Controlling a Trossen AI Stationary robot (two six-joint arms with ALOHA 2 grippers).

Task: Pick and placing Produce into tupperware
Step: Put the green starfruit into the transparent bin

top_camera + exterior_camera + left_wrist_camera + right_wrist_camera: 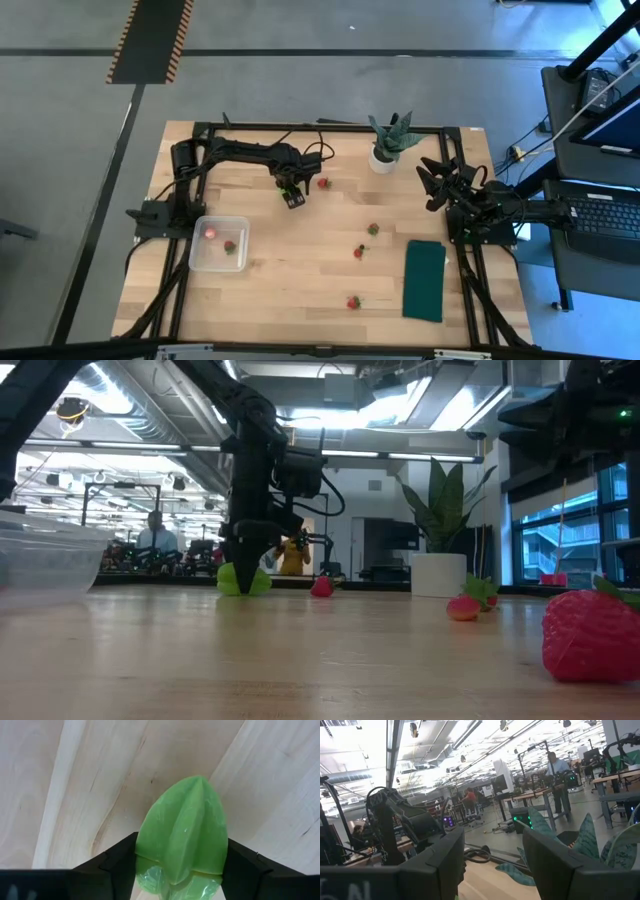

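Note:
A light green leafy piece point(182, 830) lies on the wooden table at the far middle, with my left gripper point(293, 195) straight above it, fingers pointing down on either side of it. The low view shows the piece point(243, 578) resting on the tabletop under the fingers. The clear tupperware point(200, 262) stands at the near left and holds two red strawberries point(229, 246). Several more strawberries point(358, 252) lie loose on the table, one point(323, 183) just right of my left gripper. My right gripper point(435, 180) waits open at the far right, raised off the table. My left gripper has the leafy piece between its two fingers, which meet its two long sides point(142, 851) near its broader end. The fingers point(117, 862) come from above, pointing down, across the piece. The piece rests on the table, its pointed tip free.
A spiky potted plant point(388, 145) in a white pot stands at the far edge, right of centre. A dark green cloth point(425, 280) lies flat at the near right. Bare wood stretches between the tupperware and the loose strawberries.

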